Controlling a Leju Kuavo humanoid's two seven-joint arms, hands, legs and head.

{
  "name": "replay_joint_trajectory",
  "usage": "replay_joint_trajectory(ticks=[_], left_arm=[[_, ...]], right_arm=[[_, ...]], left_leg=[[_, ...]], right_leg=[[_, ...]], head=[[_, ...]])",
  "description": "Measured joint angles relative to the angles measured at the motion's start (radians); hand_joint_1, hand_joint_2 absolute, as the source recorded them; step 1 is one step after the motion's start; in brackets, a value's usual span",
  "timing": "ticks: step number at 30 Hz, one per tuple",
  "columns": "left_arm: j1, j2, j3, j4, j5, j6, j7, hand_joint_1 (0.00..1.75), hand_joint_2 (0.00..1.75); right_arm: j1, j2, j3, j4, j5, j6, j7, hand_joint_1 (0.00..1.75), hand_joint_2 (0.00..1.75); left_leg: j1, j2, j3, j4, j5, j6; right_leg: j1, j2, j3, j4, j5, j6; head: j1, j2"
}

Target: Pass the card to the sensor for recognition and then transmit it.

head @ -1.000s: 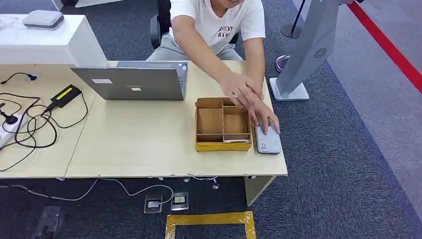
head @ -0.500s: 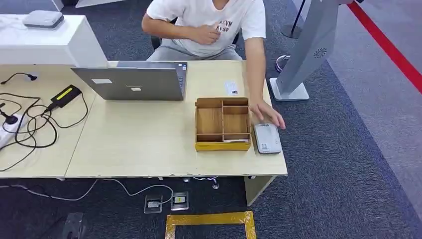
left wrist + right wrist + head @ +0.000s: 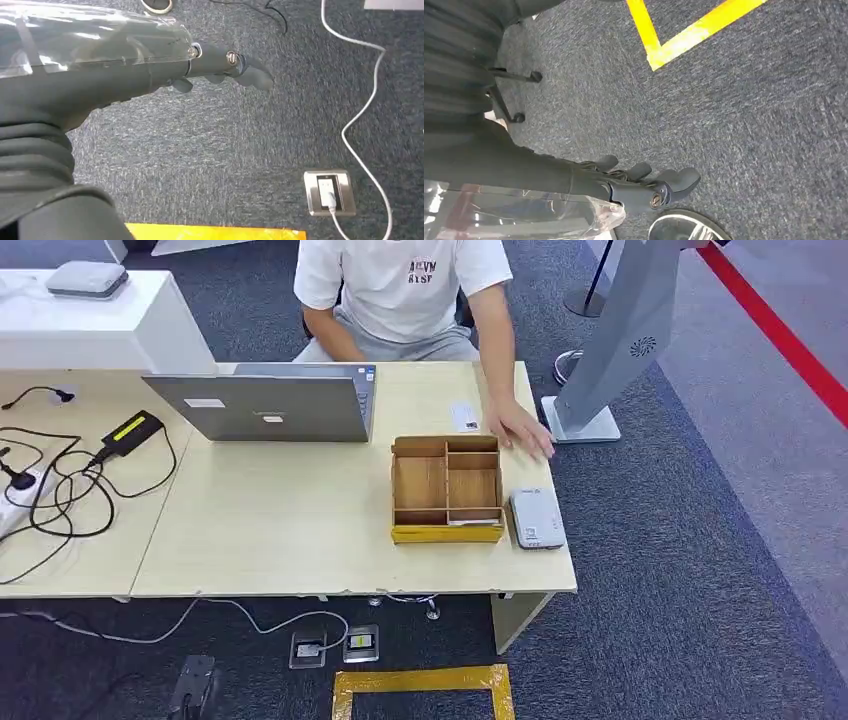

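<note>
On the pale laminate desk (image 3: 280, 530) stood a wooden divided tray (image 3: 447, 489), a flat white sensor (image 3: 537, 518) just off its right side, the small white card (image 3: 464, 417) lay beyond, while left hand (image 3: 220, 67) and right hand (image 3: 639, 182) hung empty, fingers loosely apart, over speckled carpet.

Office: desk (image 3: 280, 530), laptop (image 3: 265, 405), carpet (image 3: 700, 570)

Pale desk (image 3: 280, 530) before me carries laptop (image 3: 265, 405), wooden tray (image 3: 447, 490), sensor (image 3: 536, 519), card (image 3: 464, 417), cables (image 3: 50, 490).
</note>
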Motion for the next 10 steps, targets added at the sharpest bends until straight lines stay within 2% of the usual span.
replay_joint_trajectory(ticks=[10], left_arm=[[0.013,-0.018,-0.008,0.000,0.000,0.001,-0.001,0.00,0.00]], right_arm=[[-0.005,0.008,0.020,0.000,0.018,-0.001,0.000,0.00,1.75]], left_leg=[[0.000,0.000,0.000,0.000,0.000,0.000]], right_leg=[[0.000,0.000,0.000,0.000,0.000,0.000]], head=[[0.000,0.000]])
